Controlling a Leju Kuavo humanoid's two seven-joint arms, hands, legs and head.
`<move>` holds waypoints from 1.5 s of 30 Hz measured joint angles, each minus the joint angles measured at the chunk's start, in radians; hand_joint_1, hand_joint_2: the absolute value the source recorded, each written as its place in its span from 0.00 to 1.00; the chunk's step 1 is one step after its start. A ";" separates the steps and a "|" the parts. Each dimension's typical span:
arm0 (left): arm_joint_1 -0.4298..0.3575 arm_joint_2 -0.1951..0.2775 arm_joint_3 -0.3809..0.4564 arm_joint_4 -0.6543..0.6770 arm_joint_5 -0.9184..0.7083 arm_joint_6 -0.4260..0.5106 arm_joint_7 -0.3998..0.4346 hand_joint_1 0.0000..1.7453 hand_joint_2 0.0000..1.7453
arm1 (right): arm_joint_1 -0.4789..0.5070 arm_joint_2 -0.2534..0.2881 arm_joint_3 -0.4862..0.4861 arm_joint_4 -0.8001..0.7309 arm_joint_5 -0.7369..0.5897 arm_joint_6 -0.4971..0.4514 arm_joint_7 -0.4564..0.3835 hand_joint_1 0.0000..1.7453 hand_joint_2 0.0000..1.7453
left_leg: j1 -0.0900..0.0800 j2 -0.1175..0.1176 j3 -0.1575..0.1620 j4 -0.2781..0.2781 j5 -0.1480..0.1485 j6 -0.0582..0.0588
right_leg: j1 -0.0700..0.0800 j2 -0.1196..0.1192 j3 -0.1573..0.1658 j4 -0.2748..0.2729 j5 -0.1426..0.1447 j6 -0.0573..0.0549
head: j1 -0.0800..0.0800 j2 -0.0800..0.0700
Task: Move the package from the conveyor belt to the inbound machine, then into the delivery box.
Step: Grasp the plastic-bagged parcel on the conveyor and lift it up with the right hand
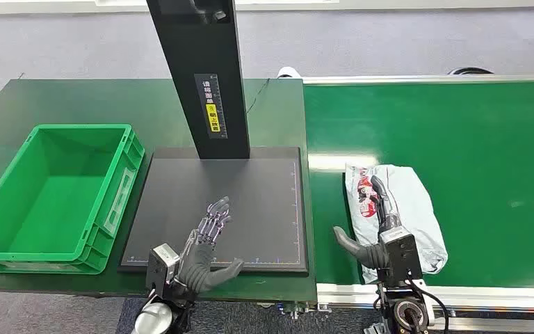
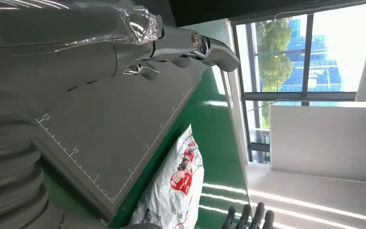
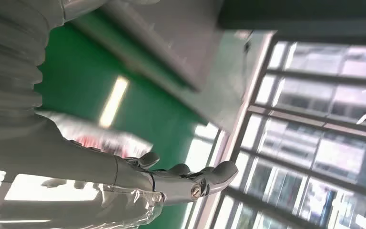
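Package (image 1: 407,209) lying on the conveyor belt (image 1: 473,139); right hand (image 1: 379,229) extended over it, fingers spread, gripping nothing. Left hand (image 1: 208,240) open-fingered above the inbound machine's platform (image 1: 264,202).

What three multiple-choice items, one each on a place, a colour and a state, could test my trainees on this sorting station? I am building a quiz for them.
1. Where does the package lie?
A. in the crate
B. on the conveyor belt
C. on the black scanning plate

2. What colour is the crate?
A. blue
B. grey
C. green

3. What is the left hand doing?
A. spread open over the scanning plate, holding nothing
B. gripping the package
C. resting inside the crate

Answers:
1 B, the grey bag sits on the conveyor belt, under the right hand.
2 C, its walls are bright green.
3 A, its fingers are apart with nothing between them.
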 joint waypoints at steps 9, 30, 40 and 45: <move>0.019 0.001 0.012 0.000 -0.007 0.000 -0.004 0.00 1.00 | -0.034 -0.066 -0.068 0.000 0.328 -0.147 0.141 0.00 1.00 | 0.000 0.000 0.000 0.000 0.000 0.000 | -0.001 0.000 0.000 0.000 0.000 0.000 | 0.000 0.000; 0.028 0.006 0.013 0.001 -0.007 0.000 -0.011 0.00 1.00 | -0.049 -0.123 -0.136 0.056 0.570 -0.110 0.347 0.00 1.00 | 0.000 -0.001 0.000 0.000 0.000 0.000 | -0.001 0.000 0.000 0.000 0.000 0.000 | 0.000 0.000; 0.006 0.011 -0.004 0.018 0.006 0.001 0.024 0.00 1.00 | -0.062 -0.163 -0.131 0.271 0.673 0.130 0.462 0.00 1.00 | 0.000 -0.001 0.000 0.000 0.000 0.000 | 0.000 0.000 0.000 0.000 0.000 0.000 | 0.000 0.000; 0.006 0.009 -0.016 0.033 0.004 0.007 0.030 0.00 1.00 | -0.098 -0.176 -0.101 0.382 0.674 0.174 0.463 0.00 1.00 | 0.000 0.007 0.008 0.000 -0.006 0.001 | 0.000 0.007 0.006 0.000 -0.001 0.000 | 0.000 0.000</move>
